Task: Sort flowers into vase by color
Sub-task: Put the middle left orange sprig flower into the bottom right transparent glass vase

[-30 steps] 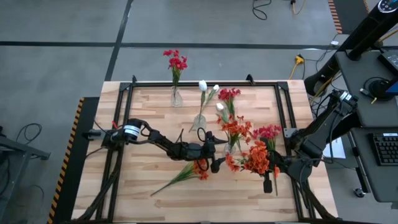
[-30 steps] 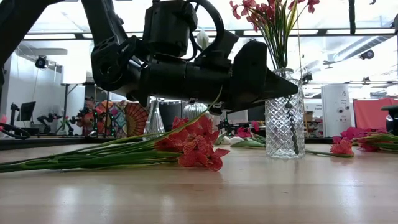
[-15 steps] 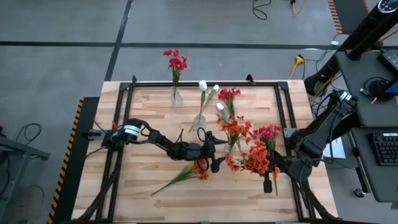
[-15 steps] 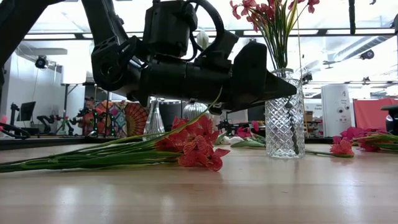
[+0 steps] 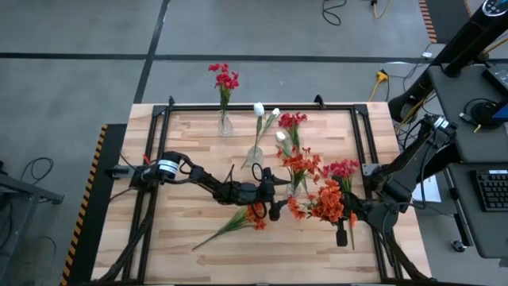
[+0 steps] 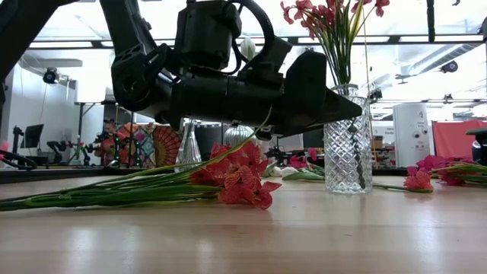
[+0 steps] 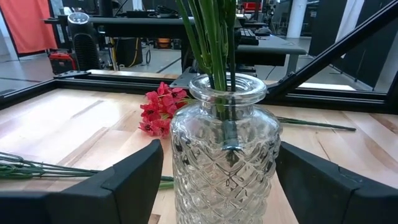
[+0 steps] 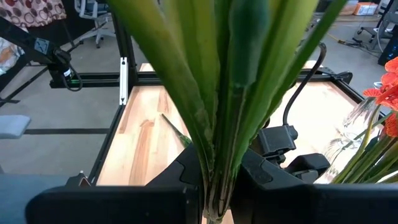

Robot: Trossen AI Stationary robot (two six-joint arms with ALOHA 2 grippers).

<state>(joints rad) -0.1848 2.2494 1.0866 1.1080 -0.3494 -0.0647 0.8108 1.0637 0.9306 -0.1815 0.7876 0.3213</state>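
Hidden/unclear: in the high view the orange-red bunch covers the right gripper; its own wrist view shows the jaws closed tight on the bunch's green stalks, the blooms cut off at the frame edge. In the low view the left gripper blocks much of the scene behind it.

Left gripper: jaws spread wide, one on each side of the cut-glass vase, not touching it, holding nothing.

Flowers: long thin green stalks with leaves; heads are crimson clusters, orange-red clusters or white buds.

Count, placed from the cut-glass vase:
- Vases: 3. The cut-glass one holds orange-red stems; a clear vase with white buds just beyond it; a small vase with crimson blooms well beyond, near the counter's far edge.
- Loose stems on the counter: an orange-red stem in front, under the left arm; a crimson stem behind; pink-red blooms on the right-arm side. Exact stem count per bunch: cannot tell.
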